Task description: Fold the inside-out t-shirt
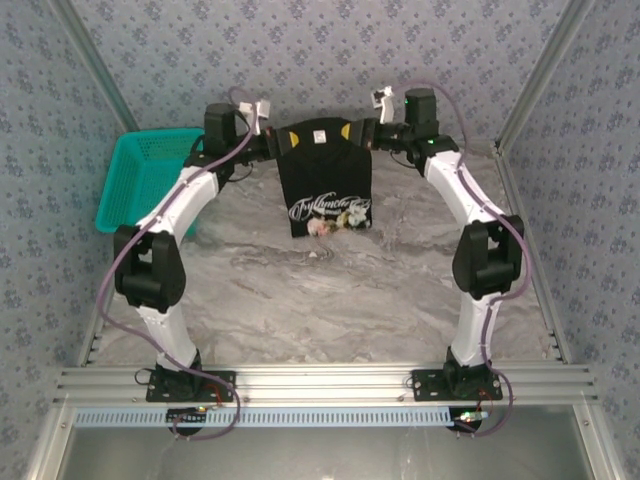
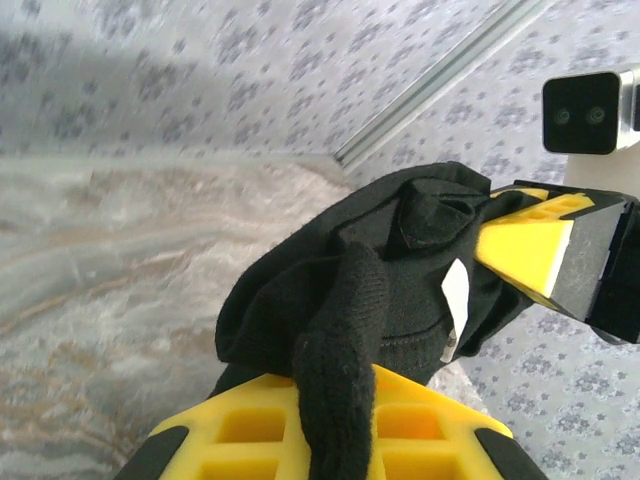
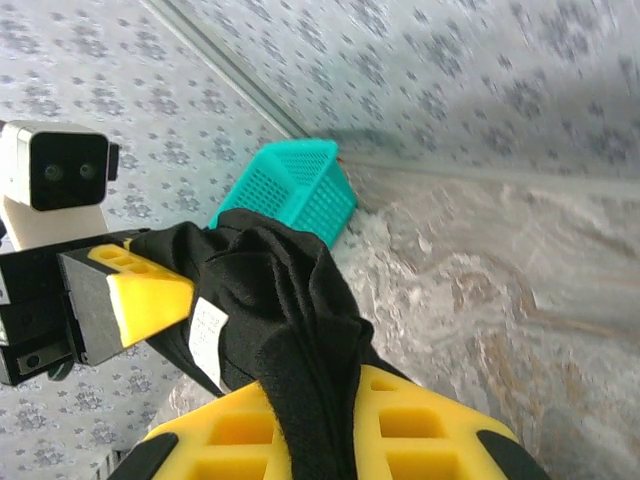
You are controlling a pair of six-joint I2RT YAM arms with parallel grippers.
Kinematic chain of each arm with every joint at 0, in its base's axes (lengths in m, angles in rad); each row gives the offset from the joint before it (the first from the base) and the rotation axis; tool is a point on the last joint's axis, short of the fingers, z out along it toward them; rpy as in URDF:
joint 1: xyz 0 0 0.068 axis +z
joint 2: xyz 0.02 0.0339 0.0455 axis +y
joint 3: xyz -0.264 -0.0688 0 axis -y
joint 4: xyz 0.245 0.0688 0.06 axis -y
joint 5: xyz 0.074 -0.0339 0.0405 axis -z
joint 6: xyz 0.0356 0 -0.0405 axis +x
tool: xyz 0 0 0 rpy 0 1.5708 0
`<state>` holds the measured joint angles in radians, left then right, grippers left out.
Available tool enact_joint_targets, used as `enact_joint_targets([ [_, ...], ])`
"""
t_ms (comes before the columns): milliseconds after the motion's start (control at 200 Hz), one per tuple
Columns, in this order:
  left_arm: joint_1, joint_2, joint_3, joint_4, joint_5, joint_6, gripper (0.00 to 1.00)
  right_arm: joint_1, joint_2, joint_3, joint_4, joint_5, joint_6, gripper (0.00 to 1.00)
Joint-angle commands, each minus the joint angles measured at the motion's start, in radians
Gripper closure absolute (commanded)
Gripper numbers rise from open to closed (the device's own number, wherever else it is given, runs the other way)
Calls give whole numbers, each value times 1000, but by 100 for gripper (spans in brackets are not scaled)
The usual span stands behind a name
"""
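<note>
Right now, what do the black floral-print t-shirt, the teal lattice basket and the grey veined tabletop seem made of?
The black floral-print t-shirt: soft matte knit cloth; it hangs limp and bunches in folds. The teal lattice basket: probably moulded plastic, with even grid walls and a stiff rim. The grey veined tabletop: marble pattern, slight sheen; stone or printed laminate, I cannot tell.

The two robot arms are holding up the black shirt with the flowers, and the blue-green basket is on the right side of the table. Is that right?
Not quite. The teal basket is on the left side of the table, not the right, as the top external view shows. The rest is right: the left tool and the right tool are holding up the black t-shirt with the flowers.
</note>
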<state>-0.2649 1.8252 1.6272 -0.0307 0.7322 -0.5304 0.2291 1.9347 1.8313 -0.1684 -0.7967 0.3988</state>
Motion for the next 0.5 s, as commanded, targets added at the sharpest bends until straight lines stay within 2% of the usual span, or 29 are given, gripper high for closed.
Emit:
enact_joint_targets([
  [0, -18, -99, -31, -35, -8, 73, 100, 10, -109, -65, -13, 7, -99, 100],
  [195, -91, -249, -331, 13, -24, 114, 100, 66, -294, -403, 17, 44, -191, 100],
  [305, -156, -348, -510, -34, -72, 162, 100, 113, -415, -625, 27, 92, -193, 100],
  [380, -204, -406, -649, -19, -91, 137, 100, 150, -499, -793, 21, 136, -186, 100],
  [495, -259, -464, -786, -2, -126, 77, 100, 191, -604, -959, 27, 199, -133, 100],
])
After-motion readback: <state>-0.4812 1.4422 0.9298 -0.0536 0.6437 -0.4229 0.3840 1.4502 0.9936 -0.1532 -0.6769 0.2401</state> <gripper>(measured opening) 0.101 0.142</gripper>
